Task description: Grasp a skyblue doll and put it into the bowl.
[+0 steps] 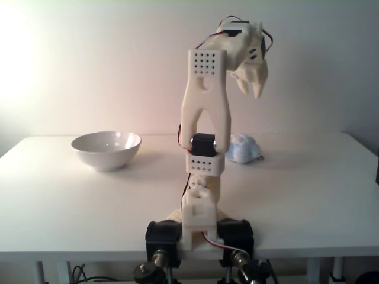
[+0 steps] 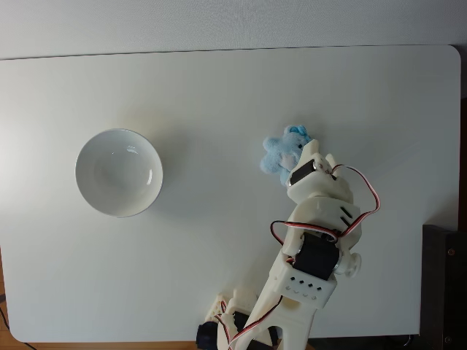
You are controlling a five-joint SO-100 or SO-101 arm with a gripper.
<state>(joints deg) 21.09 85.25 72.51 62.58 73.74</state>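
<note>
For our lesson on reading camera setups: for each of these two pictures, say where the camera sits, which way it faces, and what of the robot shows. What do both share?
A fixed view: low at the table's near edge behind the arm's base, facing level across the table; it shows base, upright arm and raised hand.
Another fixed view: above, looking straight down; the arm reaches up from the bottom edge, its hand over the skyblue doll.
Shared: both show the bowl left of the arm, the doll right of the bowl, on the white table.
</note>
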